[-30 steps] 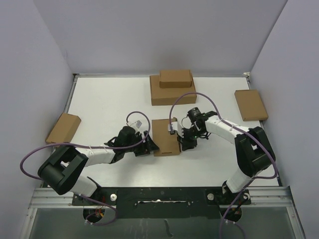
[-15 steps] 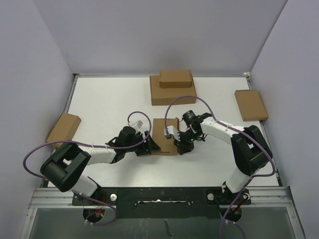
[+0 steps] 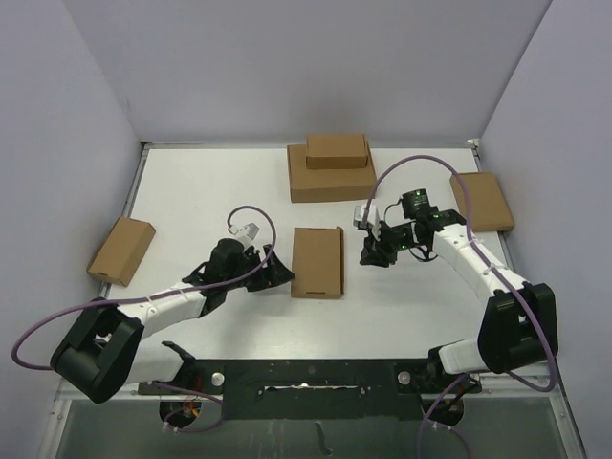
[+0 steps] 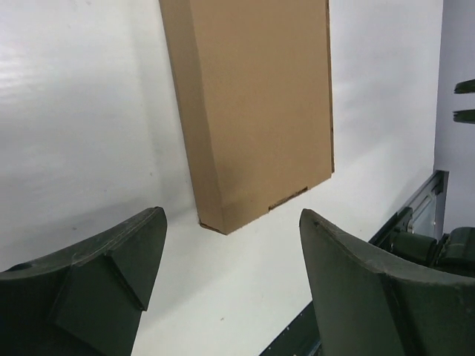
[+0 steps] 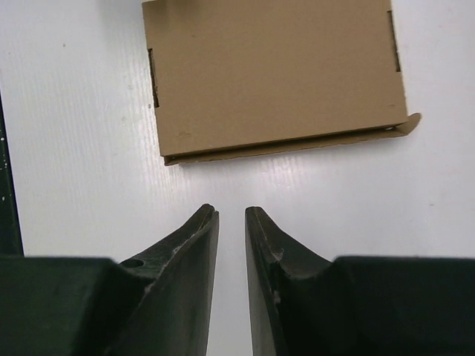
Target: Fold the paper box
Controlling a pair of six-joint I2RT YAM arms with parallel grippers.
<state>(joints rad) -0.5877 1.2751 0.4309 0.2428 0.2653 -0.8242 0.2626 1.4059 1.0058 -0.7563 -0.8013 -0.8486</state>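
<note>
Top external view: paper box (image 3: pixel 316 262) lies flat, folded, central on white table (image 3: pixel 191 191), left gripper (image 3: pixel 279 273) just beside its left edge, jaws wide, empty; right gripper (image 3: pixel 369 254) off its right side, jaws narrowly parted, empty.

The flat rectangular corrugated-cardboard paper box (image 3: pixel 316 262) is plain mid-brown, unprinted. The smooth table top (image 3: pixel 191 191) is white. The left arm (image 3: pixel 163 306) and right arm (image 3: pixel 469 253) are white with black joints, each trailing a purple cable (image 3: pixel 421 158). 2 stacked cardboard boxes (image 3: pixel 330 184) share that brown. The surrounding walls (image 3: pixel 287 67) are pale lilac-grey.
</note>
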